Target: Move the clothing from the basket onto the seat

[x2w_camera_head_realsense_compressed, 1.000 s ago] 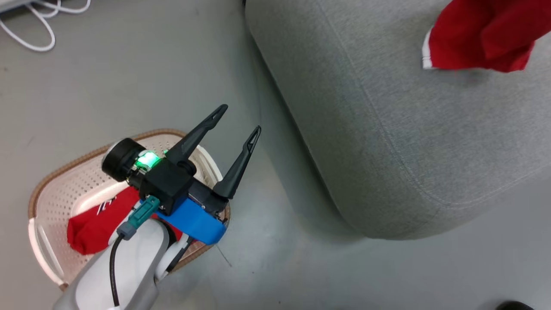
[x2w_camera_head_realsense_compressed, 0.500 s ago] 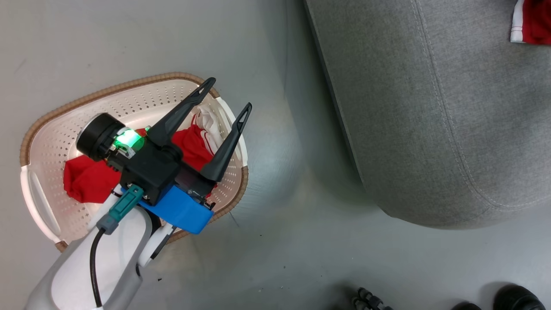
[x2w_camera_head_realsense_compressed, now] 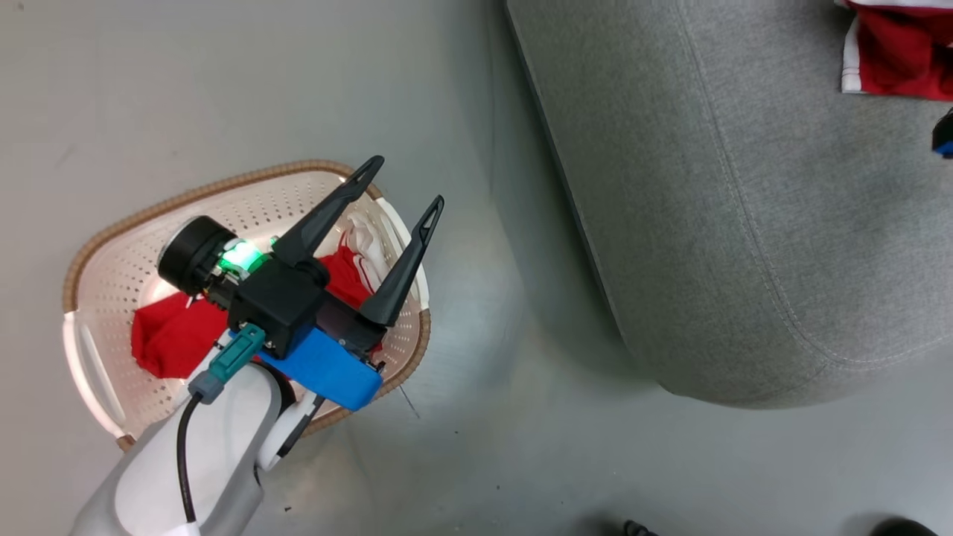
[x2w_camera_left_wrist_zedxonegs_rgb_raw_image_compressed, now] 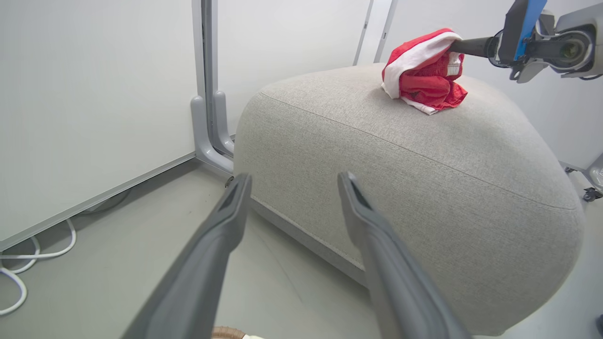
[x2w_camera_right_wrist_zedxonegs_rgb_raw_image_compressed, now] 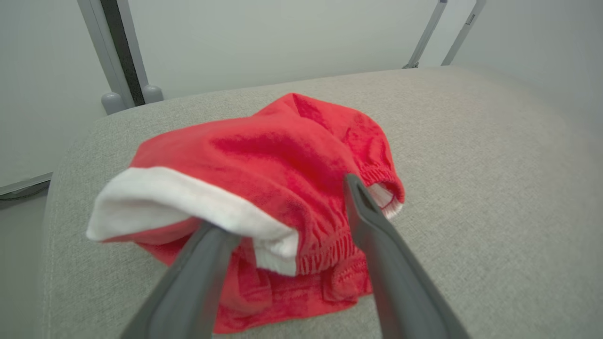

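The cream basket (x2w_camera_head_realsense_compressed: 190, 196) stands on the floor at the left of the head view, with red clothing (x2w_camera_head_realsense_compressed: 167, 339) and a bit of white trim inside it. My left gripper (x2w_camera_head_realsense_compressed: 408, 182) hovers above the basket's right end, open and empty; its fingers (x2w_camera_left_wrist_zedxonegs_rgb_raw_image_compressed: 226, 221) point toward the grey seat (x2w_camera_left_wrist_zedxonegs_rgb_raw_image_compressed: 424, 165). A second red garment with a white band (x2w_camera_right_wrist_zedxonegs_rgb_raw_image_compressed: 282, 155) lies bunched on the seat (x2w_camera_right_wrist_zedxonegs_rgb_raw_image_compressed: 471, 165). My right gripper (x2w_camera_right_wrist_zedxonegs_rgb_raw_image_compressed: 282, 207) is open around it, and the white band drapes over the left finger. That garment (x2w_camera_left_wrist_zedxonegs_rgb_raw_image_compressed: 424, 70) also appears in the left wrist view.
White cables (x2w_camera_left_wrist_zedxonegs_rgb_raw_image_compressed: 28, 254) lie on the floor by the white wall panel. A grey post (x2w_camera_left_wrist_zedxonegs_rgb_raw_image_compressed: 207, 117) stands behind the seat. Bare grey floor separates basket and seat. A dark shape (x2w_camera_head_realsense_compressed: 893, 527) sits at the head view's bottom edge.
My right gripper has opened and the red garment it carried now rests on the seat. The head camera has shifted. My left gripper stays open over the basket.
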Tool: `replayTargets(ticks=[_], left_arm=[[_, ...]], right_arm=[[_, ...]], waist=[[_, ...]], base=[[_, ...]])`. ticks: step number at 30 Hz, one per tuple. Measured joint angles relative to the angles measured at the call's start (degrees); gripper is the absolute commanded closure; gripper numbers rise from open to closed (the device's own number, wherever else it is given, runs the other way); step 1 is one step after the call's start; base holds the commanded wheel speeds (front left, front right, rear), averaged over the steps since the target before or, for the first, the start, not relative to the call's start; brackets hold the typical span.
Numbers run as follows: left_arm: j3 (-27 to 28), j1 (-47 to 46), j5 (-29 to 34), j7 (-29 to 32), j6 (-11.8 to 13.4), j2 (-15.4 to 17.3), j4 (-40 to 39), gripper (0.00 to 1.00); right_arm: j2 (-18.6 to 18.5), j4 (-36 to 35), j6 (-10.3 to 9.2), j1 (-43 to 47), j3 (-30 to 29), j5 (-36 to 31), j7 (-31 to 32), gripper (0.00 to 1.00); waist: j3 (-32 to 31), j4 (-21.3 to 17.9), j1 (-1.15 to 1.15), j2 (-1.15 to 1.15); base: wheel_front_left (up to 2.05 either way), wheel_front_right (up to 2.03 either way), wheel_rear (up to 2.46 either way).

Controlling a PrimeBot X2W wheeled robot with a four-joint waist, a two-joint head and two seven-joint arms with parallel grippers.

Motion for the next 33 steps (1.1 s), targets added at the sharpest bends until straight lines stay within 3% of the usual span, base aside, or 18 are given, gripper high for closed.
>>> replayTargets(ticks=[14,21,33], left_arm=[[0.12,4.25,-3.54,-3.52,-0.2,-5.8,9.73,0.0],[5.04,10.53,-4.45,-3.68,-0.19,-9.01,11.38,0.0],[13.6,17.79,-3.3,-3.68,-0.76,-13.02,14.88,0.0]], right_arm=[[0.62,-0.88,0.0,9.91,8.0,-2.7,-1.13,0.0],[3.01,-7.99,0.0,18.36,13.32,-1.51,-1.3,0.0],[7.57,-27.44,0.0,36.98,14.01,1.77,-0.51,0.0]], waist=[[-11.2,2.63,-0.01,0.0],[-18.89,4.77,-0.02,0.0],[-28.11,12.01,-0.02,0.0]], base=[[0.0,0.0,0.0],[0.0,0.0,0.0],[0.0,0.0,0.0]])
